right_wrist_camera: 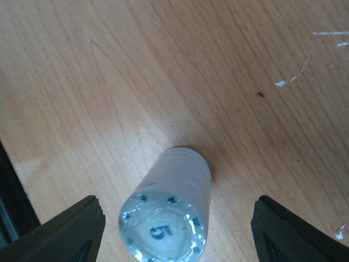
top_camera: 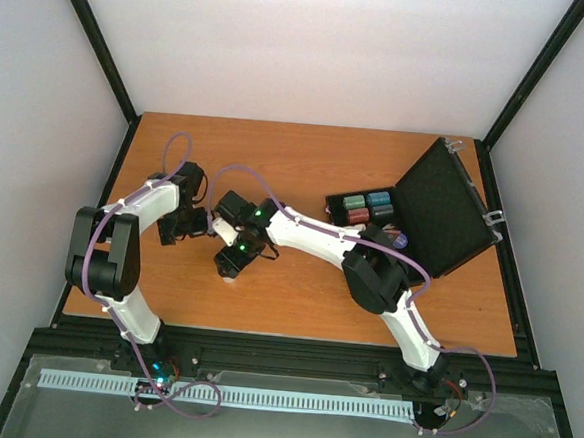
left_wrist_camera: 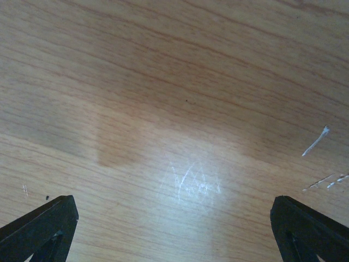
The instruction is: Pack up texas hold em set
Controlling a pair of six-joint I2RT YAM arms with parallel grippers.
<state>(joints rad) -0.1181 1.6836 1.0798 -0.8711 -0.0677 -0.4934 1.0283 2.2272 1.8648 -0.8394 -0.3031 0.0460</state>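
My right gripper [right_wrist_camera: 175, 229] hangs with jaws spread either side of a white chip stack [right_wrist_camera: 173, 180] marked 5. The stack stands on the table [right_wrist_camera: 218, 65], well apart from the open black case [top_camera: 443, 205], and neither pad touches it. The chips look rigid, slick and wrapped together in clear film, so I'd pinch its sides low and squarely. My left gripper [left_wrist_camera: 174, 229] gapes above the table.

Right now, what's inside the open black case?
Four chip stacks lie in the black case: green, blue, red and a dark one. The right arm covers part of the tray's near end, but a purplish item shows beside it.
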